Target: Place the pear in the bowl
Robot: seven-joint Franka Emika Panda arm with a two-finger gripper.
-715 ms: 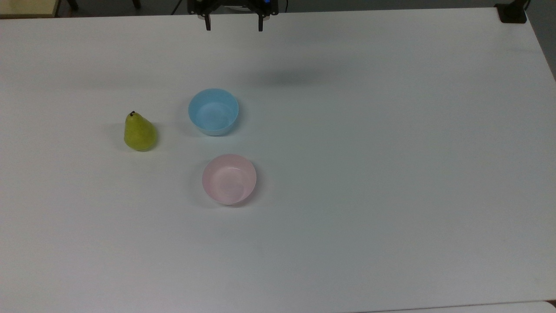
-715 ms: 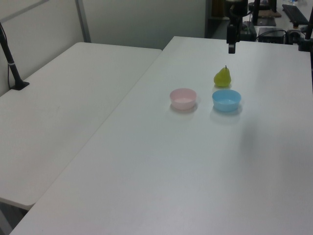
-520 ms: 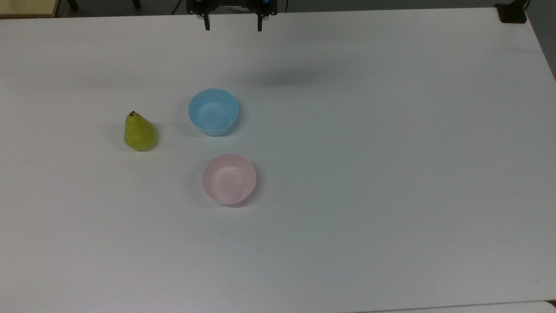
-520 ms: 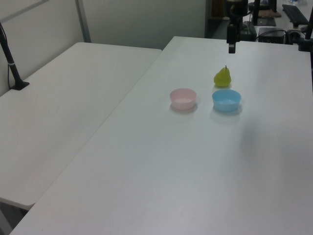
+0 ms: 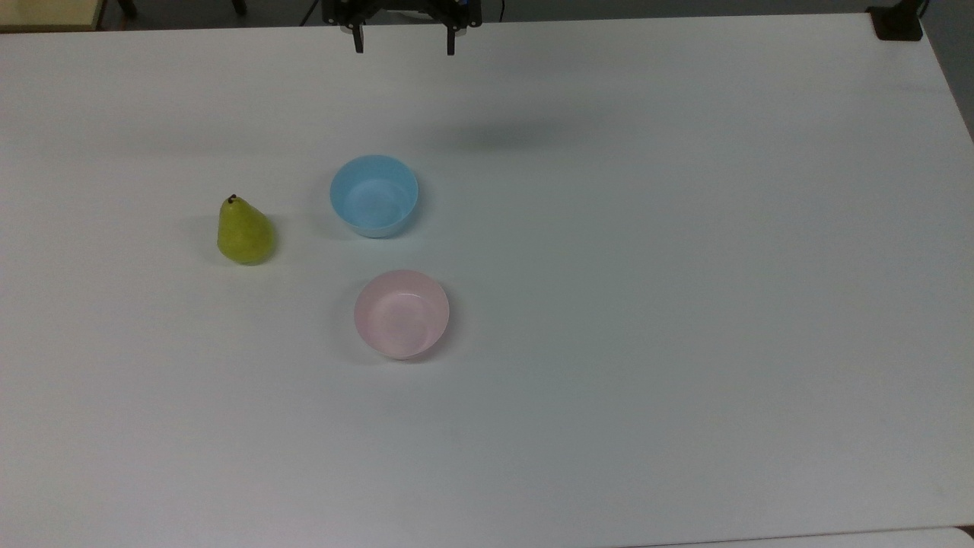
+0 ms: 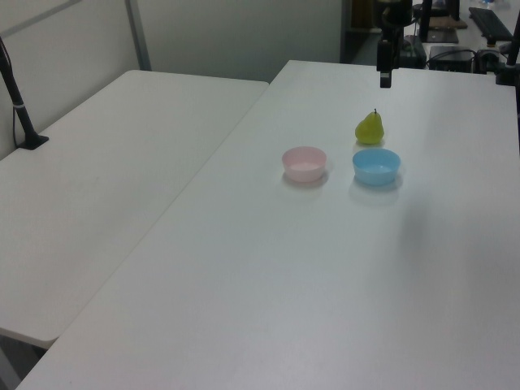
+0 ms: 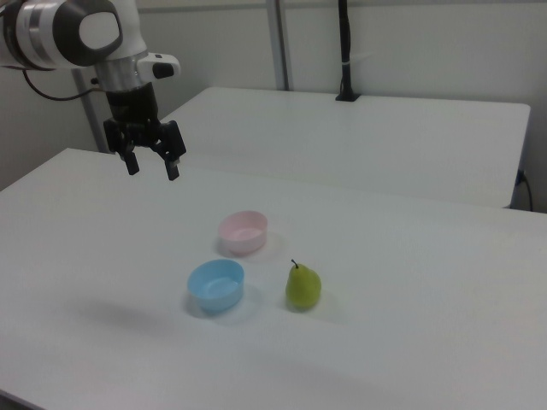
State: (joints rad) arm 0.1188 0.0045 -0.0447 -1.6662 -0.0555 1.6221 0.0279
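The gripper (image 7: 153,163) hangs spread and empty, high above the table (image 5: 685,304). The pear (image 5: 244,231) stands upright, well apart from it, near the blue bowl (image 5: 374,195) — an easy wrong target. The pink bowl (image 5: 402,313) is light; a clumsy drop could tip it.

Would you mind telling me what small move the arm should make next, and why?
Probably carry the open pincer across toward the pear and begin lowering. It hangs high above the table, empty, well away from the pear, which stands upright and untouched beside the blue bowl.
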